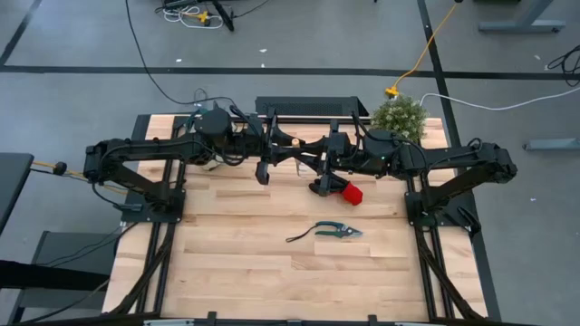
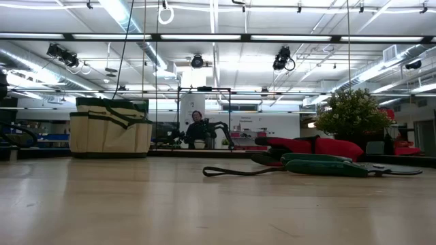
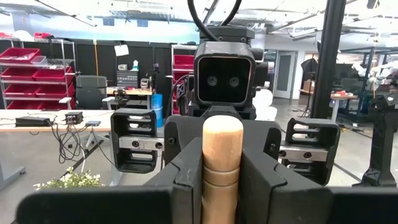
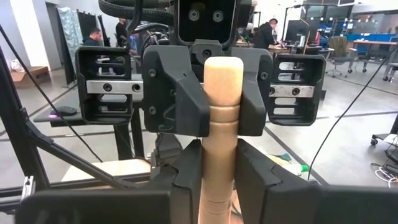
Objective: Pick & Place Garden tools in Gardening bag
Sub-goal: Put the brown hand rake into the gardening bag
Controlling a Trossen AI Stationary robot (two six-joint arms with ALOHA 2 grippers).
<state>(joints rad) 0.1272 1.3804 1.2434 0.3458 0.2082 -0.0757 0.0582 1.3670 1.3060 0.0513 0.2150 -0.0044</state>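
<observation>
Both the left gripper (image 3: 222, 186) and the right gripper (image 4: 221, 180) are clamped on one wooden handle (image 4: 222, 112) held in the air between them, while shears (image 1: 337, 231) and gloves (image 1: 350, 192) lie on the table, outside the bag (image 2: 109, 128).

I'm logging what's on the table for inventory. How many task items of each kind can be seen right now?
Wooden-handled tool, held between both arms: 1
Pruning shears on the table: 1
Black-and-red gloves: 1 bundle; whether a pair, unclear
Gardening bag: 1
Total: 4
</observation>
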